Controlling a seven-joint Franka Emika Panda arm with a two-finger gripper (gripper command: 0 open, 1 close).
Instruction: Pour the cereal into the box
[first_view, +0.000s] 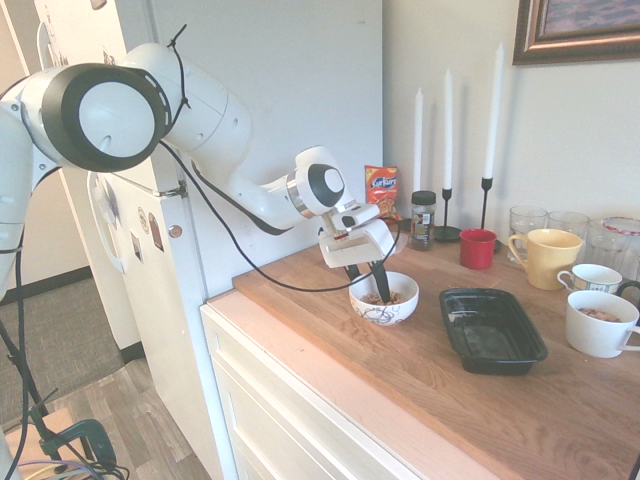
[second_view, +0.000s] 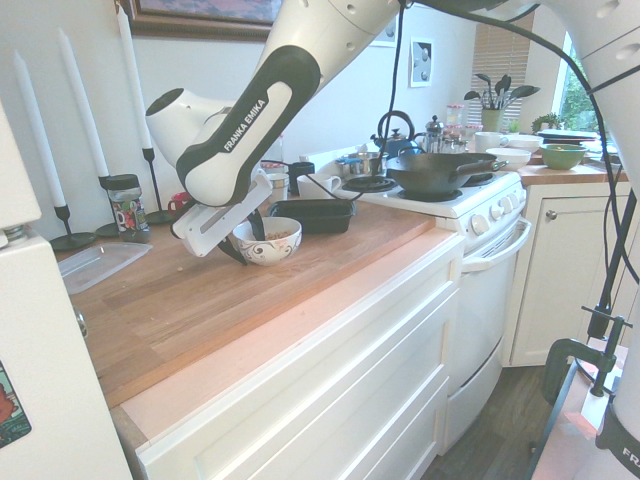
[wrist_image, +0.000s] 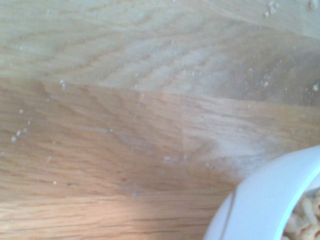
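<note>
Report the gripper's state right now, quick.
Gripper: its fingers straddle the rim of the white bowl holding the cereal; the jaws are closing but have not clamped yet.

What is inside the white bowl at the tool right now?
The white bowl holds light-tan cereal, visible in the wrist view. One finger of the tool reaches inside the rim and covers part of the contents; how deep the cereal goes cannot be seen.

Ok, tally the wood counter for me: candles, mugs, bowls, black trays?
Candles: 3
Mugs: 4
Bowls: 1
Trays: 1
Total: 9
</note>
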